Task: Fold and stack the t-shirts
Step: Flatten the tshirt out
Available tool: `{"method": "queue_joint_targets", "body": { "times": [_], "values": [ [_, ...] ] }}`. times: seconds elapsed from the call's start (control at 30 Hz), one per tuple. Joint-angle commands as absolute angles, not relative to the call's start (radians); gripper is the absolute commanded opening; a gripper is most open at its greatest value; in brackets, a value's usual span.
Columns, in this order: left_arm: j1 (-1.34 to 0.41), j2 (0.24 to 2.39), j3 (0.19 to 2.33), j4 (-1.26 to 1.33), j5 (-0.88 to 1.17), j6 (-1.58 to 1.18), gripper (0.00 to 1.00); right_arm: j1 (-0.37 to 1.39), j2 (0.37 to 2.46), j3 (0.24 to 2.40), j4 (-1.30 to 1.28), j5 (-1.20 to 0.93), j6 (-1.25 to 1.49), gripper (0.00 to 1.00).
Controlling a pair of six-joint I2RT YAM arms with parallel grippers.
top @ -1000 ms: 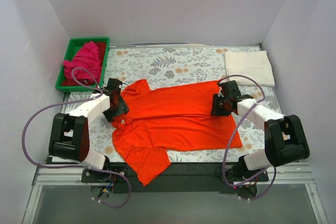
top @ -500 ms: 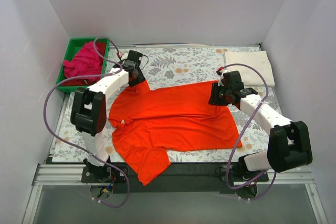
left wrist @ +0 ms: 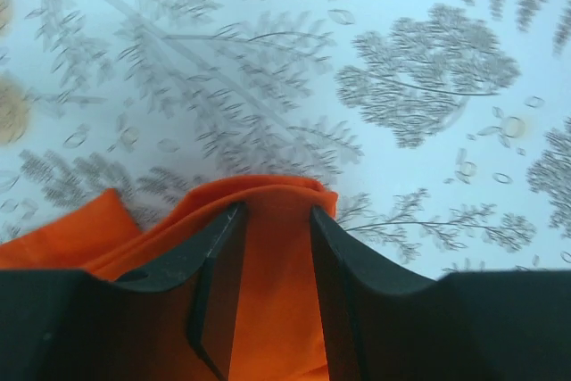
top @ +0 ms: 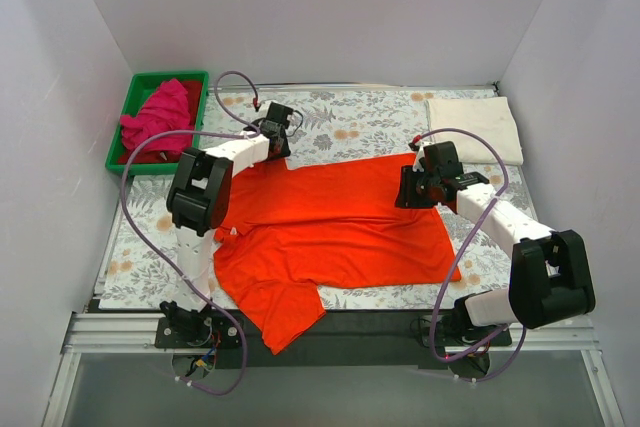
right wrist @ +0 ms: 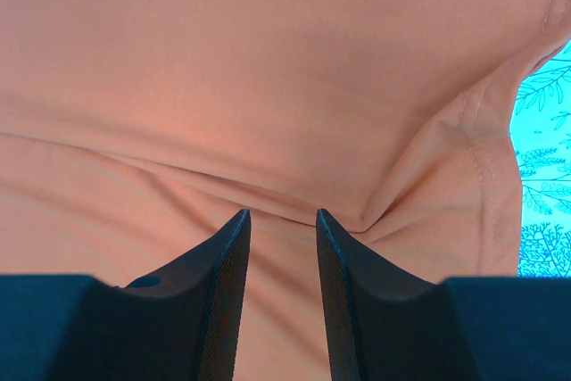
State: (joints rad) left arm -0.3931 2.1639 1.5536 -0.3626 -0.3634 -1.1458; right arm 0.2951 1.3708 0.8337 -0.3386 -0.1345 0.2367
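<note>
The orange-red t-shirt [top: 330,222] lies spread across the middle of the floral cloth, one sleeve hanging over the near edge. My left gripper [top: 268,150] is at its far-left corner, shut on a fold of orange fabric [left wrist: 277,256] that wraps over the fingertips [left wrist: 230,220]. My right gripper [top: 406,192] is at the shirt's right far edge, its jaws part open above the fabric [right wrist: 268,86], with creases converging below the tips [right wrist: 326,220]. The cream-white t-shirt [top: 475,127] lies folded at the far right. The magenta-pink t-shirt [top: 158,117] lies crumpled in the green tray.
The green tray [top: 205,112] stands at the far left corner. The grey floral-print cloth [top: 340,122] covers the table, also in the left wrist view [left wrist: 401,86]. White walls enclose three sides. Purple cables loop over both arms.
My left gripper has swung from the shirt's left side to the far left. My right gripper has shifted only slightly.
</note>
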Motion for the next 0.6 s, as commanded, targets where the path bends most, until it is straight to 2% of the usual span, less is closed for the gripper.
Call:
{"method": "queue_joint_targets", "body": {
  "times": [0.0,0.23,0.33,0.43,0.5,0.57],
  "values": [
    [-0.419,2.212,1.575,-0.237,-0.342,-0.993,0.34,0.298,1.354,0.822,-0.311,-0.146,0.222,0.37],
    [-0.434,2.279,1.641,-0.135,-0.206,-0.853,0.36,0.299,1.382,0.839,-0.307,-0.153,0.221,0.37],
    [-0.446,2.293,1.666,-0.094,-0.118,-0.766,0.4,0.299,1.404,0.868,-0.301,-0.158,0.224,0.37],
    [-0.456,2.257,1.649,-0.022,-0.013,-0.744,0.5,0.302,1.437,0.917,-0.293,-0.166,0.219,0.37],
    [-0.454,2.194,1.614,0.072,-0.002,-0.742,0.6,0.307,1.468,0.943,-0.29,-0.166,0.21,0.37],
    [-0.453,2.148,1.543,0.165,-0.014,-0.762,0.66,0.311,1.505,0.989,-0.287,-0.176,0.206,0.37]
  ]
}}
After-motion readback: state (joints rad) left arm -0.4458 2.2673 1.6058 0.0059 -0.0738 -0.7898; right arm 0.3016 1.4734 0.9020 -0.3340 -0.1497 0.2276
